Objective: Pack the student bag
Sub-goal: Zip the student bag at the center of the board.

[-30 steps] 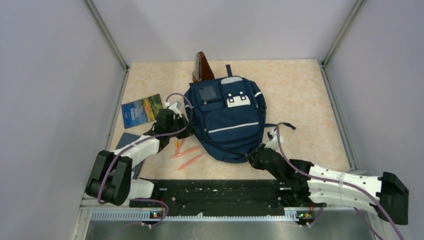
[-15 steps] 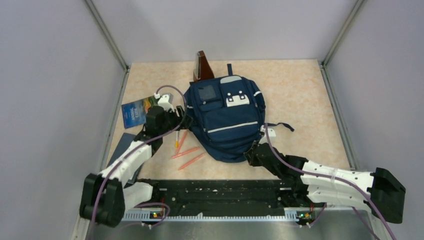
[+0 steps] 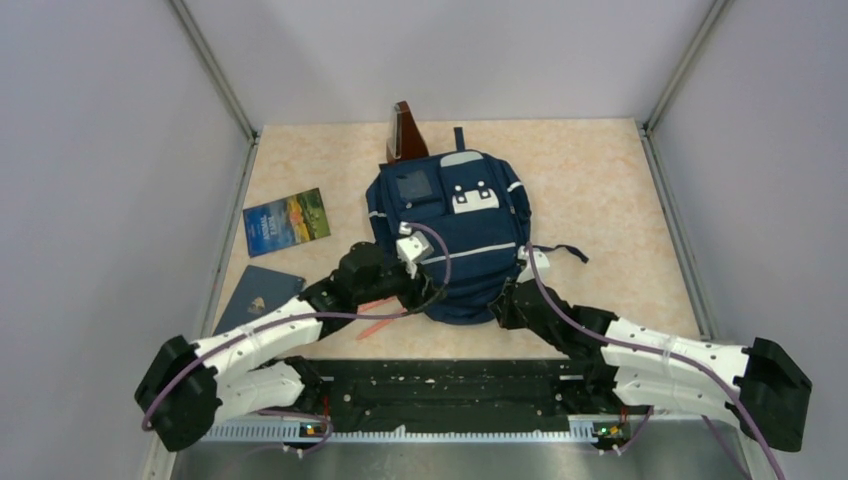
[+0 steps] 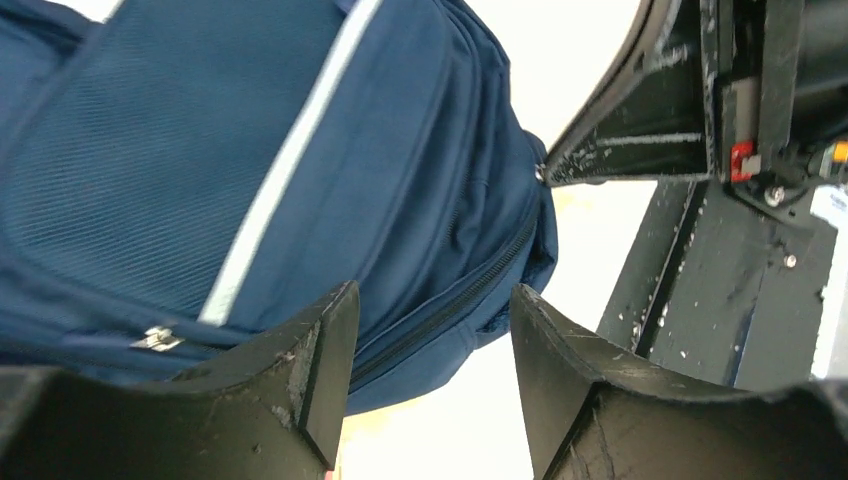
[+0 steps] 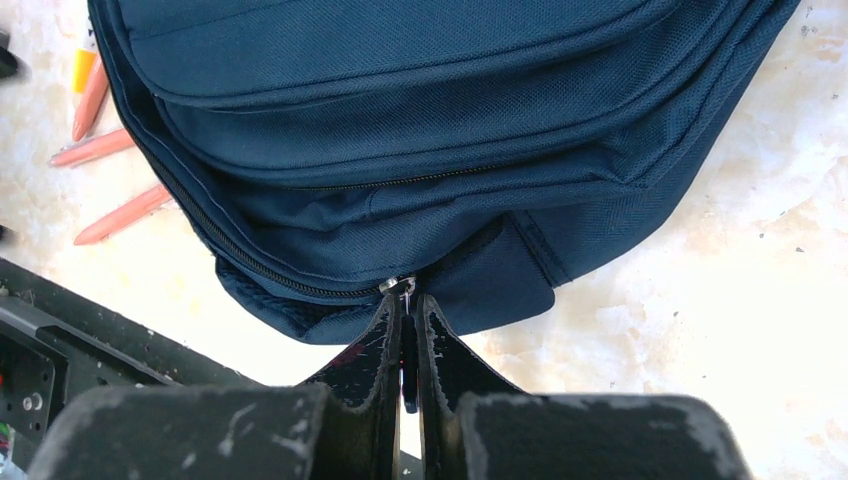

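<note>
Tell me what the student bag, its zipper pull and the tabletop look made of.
The student bag looks like woven synthetic fabric, perhaps nylon, matte; fine weave grain shows. The zipper pull, pinched by the right end effector, is probably metal, given its silvery glint. The tabletop: hard, smooth, mottled beige, maybe stone-look laminate.

Navy student bag (image 3: 470,265) with pale stripes; orange pens (image 5: 95,147); beige mottled table (image 3: 600,200).

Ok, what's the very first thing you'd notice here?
The big navy student bag lying flat in the middle of the table grabs the eye first. At its near edge the right gripper is pinched shut on the zip pull, while the left gripper hovers open close by. Orange pens lie loose on the table beside the bag.
</note>
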Action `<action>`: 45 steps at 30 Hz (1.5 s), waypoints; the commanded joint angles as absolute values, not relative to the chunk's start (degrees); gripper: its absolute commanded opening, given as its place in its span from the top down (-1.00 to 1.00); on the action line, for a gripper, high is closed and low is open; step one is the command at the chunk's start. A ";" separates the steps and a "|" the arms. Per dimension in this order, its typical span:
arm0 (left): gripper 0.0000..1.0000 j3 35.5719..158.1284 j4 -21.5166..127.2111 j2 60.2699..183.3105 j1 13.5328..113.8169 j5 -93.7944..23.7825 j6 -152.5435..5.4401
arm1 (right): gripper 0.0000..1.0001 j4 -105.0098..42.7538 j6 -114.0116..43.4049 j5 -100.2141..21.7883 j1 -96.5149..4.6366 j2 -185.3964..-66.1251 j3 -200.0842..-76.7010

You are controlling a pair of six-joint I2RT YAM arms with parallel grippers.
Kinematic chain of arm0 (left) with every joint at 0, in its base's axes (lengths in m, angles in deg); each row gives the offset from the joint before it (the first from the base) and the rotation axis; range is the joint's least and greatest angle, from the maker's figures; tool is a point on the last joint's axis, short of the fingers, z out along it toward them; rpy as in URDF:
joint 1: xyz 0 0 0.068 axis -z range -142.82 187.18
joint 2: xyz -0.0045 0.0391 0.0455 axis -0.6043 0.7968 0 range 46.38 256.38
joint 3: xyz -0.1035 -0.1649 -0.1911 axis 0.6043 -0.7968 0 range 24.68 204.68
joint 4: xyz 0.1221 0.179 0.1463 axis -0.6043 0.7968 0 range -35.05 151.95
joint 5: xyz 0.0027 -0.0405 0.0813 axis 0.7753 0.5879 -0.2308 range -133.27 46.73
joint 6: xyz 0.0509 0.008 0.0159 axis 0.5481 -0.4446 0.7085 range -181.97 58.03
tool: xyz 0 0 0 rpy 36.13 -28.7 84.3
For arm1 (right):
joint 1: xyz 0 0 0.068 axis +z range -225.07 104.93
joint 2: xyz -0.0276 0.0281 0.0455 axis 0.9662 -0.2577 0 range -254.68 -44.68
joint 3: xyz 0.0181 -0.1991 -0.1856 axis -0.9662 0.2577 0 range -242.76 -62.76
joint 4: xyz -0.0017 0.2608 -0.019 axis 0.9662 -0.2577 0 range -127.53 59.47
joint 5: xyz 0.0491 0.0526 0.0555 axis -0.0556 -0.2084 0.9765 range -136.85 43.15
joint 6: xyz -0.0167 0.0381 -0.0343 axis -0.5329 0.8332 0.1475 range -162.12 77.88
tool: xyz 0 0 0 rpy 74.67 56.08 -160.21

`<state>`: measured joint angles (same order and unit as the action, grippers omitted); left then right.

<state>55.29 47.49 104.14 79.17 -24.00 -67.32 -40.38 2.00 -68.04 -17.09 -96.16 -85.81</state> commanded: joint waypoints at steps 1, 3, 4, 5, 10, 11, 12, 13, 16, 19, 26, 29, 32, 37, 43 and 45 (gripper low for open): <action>-0.24 55.99 40.40 110.51 83.89 -23.70 -61.03 | 1.00 -40.37 1.75 -68.19 -17.98 -94.56 -87.35; -0.25 57.03 38.91 113.94 85.41 -23.89 -60.26 | 1.00 -40.27 2.04 -68.12 -17.98 -94.29 -87.04; -0.26 57.71 38.24 115.64 85.95 -23.43 -60.22 | 1.00 -40.23 2.16 -67.99 -18.04 -94.23 -86.87; -0.26 58.59 37.72 117.30 86.60 -22.95 -60.21 | 1.00 -40.31 2.25 -68.00 -18.06 -94.09 -86.83; -0.29 62.94 37.25 124.99 89.45 -22.63 -59.45 | 1.00 -40.84 2.08 -68.30 -18.10 -94.14 -86.65; -0.30 63.21 36.70 125.93 89.73 -22.84 -59.59 | 1.00 -41.04 2.03 -68.43 -18.10 -94.08 -86.65; -0.30 63.35 35.87 126.67 89.85 -22.74 -59.73 | 1.00 -41.15 2.01 -68.45 -18.10 -94.08 -86.66; -0.31 63.47 35.16 127.23 89.97 -22.78 -59.96 | 1.00 -41.18 2.00 -68.39 -18.10 -94.06 -86.66; -0.32 63.98 33.90 129.07 90.16 -22.58 -60.08 | 1.00 -40.99 1.96 -68.21 -18.05 -94.08 -86.58; -0.29 65.51 35.00 131.09 90.37 -21.94 -60.15 | 1.00 -40.90 1.83 -68.37 -18.13 -94.27 -86.55; -0.11 65.53 34.22 133.76 91.59 -20.46 -61.63 | 1.00 -42.86 1.07 -70.66 -18.15 -95.01 -87.81; 0.24 66.17 35.38 135.09 91.98 -20.77 -61.75 | 1.00 -43.03 0.38 -70.77 -18.14 -96.00 -88.43; 0.72 65.33 35.00 134.46 92.59 -22.57 -64.33 | 1.00 -42.68 -0.08 -70.03 -18.19 -97.01 -88.85; 1.00 62.14 33.39 130.53 92.65 -25.54 -66.02 | 1.00 -42.91 0.27 -71.13 -18.19 -98.04 -88.74; 1.00 61.58 37.11 127.33 92.63 -28.05 -66.28 | 1.00 -48.25 2.78 -78.98 -18.15 -100.51 -89.77; 1.00 61.22 37.92 126.28 92.65 -29.02 -66.14 | 1.00 -48.95 3.03 -80.42 -18.15 -101.12 -90.10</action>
<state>62.22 36.19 130.63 92.48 -26.82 -65.31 -42.98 2.52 -71.98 -17.22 -99.49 -88.32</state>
